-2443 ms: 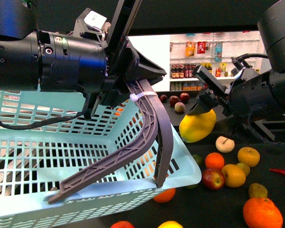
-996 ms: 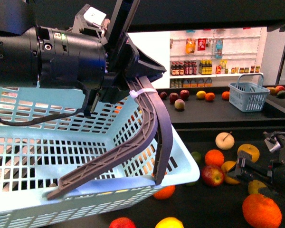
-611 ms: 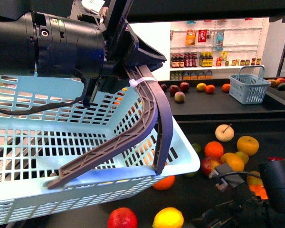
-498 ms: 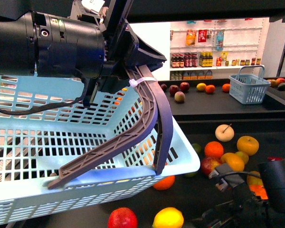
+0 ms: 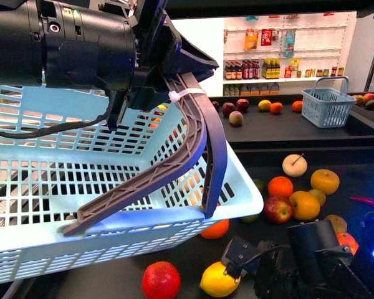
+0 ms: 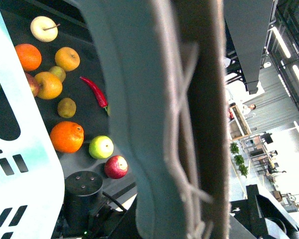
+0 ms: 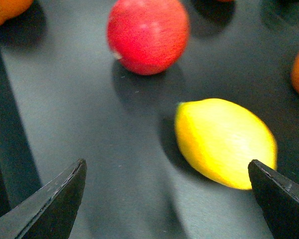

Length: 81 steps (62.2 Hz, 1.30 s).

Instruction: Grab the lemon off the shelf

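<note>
On the left, the left gripper point(image 5: 163, 76) carries a pale blue basket point(image 5: 81, 187) by its grey handle point(image 5: 199, 143), which is lashed on with a white tie. The fingers are hidden behind the housing, so I cannot tell whether they are clamped.

Below the basket's front corner, on the black shelf point(image 5: 112, 283), sits a red apple point(image 5: 161, 280). Just beside it to the right lies the lemon point(image 5: 219, 279), on its side, touching nothing.

The right gripper point(image 5: 246, 265) hangs low over that spot. From its wrist camera the two black fingers point(image 7: 52, 199) are spread wide with nothing between them but bare shelf and the lemon. The lemon lies nearer one finger than the other, its long axis slanted across the gap.

So this looks like the approach, with the grasp not yet made. To my eye the next move calls for a small sideways shift to centre the lemon, perhaps a wrist turn so the fingers meet its narrow middle, then a drop and a squeeze. The apple is close enough to get nudged, and the smooth lemon could roll if touched off-centre.
</note>
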Available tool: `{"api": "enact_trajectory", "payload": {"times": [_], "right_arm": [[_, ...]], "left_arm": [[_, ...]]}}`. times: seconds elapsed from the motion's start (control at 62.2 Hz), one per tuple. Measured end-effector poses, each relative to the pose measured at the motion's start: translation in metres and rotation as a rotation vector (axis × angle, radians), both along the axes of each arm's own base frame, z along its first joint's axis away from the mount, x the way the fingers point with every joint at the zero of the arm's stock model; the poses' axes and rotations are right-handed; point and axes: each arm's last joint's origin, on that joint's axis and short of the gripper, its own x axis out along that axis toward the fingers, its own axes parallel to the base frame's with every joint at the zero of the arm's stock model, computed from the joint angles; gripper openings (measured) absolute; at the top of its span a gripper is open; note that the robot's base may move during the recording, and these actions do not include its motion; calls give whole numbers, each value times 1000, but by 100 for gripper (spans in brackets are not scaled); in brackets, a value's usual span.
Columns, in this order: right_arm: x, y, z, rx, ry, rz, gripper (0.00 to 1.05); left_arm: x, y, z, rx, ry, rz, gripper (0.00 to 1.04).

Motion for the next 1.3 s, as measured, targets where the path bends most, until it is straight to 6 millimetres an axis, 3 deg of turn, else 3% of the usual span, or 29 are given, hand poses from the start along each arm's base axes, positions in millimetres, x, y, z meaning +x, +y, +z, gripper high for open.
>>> {"api": "enact_trajectory", "payload": {"times": [0.209, 0.562, 1.302], "right_arm": [[2, 2, -22, -116, -89, 160, 97], [26, 2, -30, -169, -216, 243, 97], [73, 12, -35, -254, -297, 139, 97]], "left_arm": [[0, 0, 0, 0, 0, 0, 7], [0, 0, 0, 0, 0, -1, 7], [0, 0, 0, 0, 0, -1, 7]]}}
